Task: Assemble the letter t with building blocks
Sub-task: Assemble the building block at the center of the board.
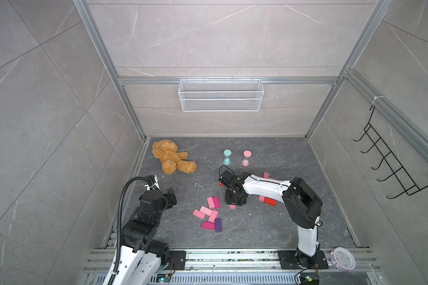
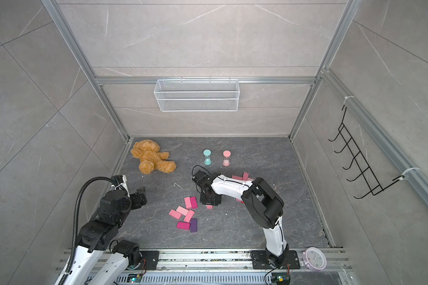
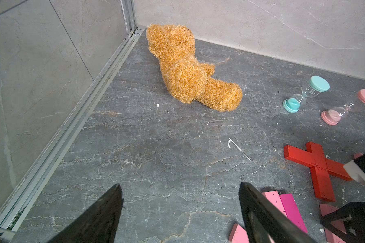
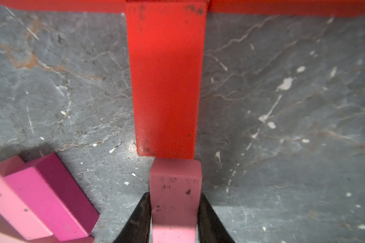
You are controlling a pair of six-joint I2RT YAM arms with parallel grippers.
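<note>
In the right wrist view, my right gripper is shut on a light pink block; both fingers press its long sides. Its far end meets the end of a red block, which runs to a red crossbar. In both top views this gripper points down at the floor, with the pink block's end showing under it. A loose cluster of pink and magenta blocks and a purple block lie just to its left. My left gripper hangs open over bare floor.
A teddy bear lies at the back left. Teal and pink hourglass timers stand at the back. More red and pink blocks lie under the right arm. A small clock sits on the front rail.
</note>
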